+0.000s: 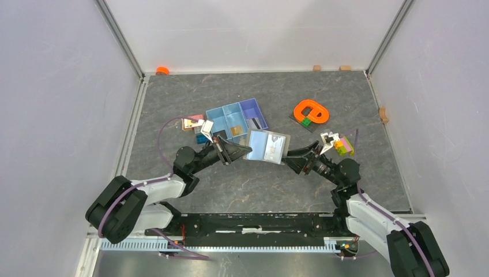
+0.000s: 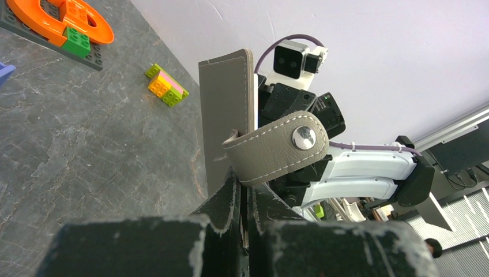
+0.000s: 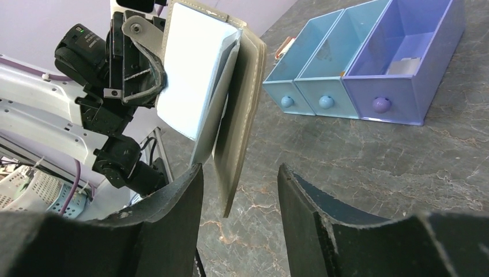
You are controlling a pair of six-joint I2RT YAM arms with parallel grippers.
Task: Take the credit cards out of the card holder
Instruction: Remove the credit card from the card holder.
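The card holder (image 1: 267, 146), grey-taupe outside and pale blue-grey inside, hangs open in the air above mid-table. My left gripper (image 1: 245, 151) is shut on its left edge. In the left wrist view the fingers (image 2: 233, 199) pinch the taupe cover (image 2: 226, 109) below the snap strap (image 2: 277, 147). My right gripper (image 1: 300, 157) is open at the holder's right edge. In the right wrist view the holder's (image 3: 199, 81) lower edge hangs between the spread fingertips (image 3: 193, 179). A pale card with a dark stripe (image 1: 254, 123) lies in the tray's purple compartment. I cannot make out cards in the holder.
The blue-and-purple tray (image 1: 233, 118) stands just behind the holder. An orange ring on a brick plate (image 1: 311, 112) is at back right. A small brick stack (image 1: 344, 145) lies by the right arm. Small blocks (image 1: 193, 123) lie left of the tray.
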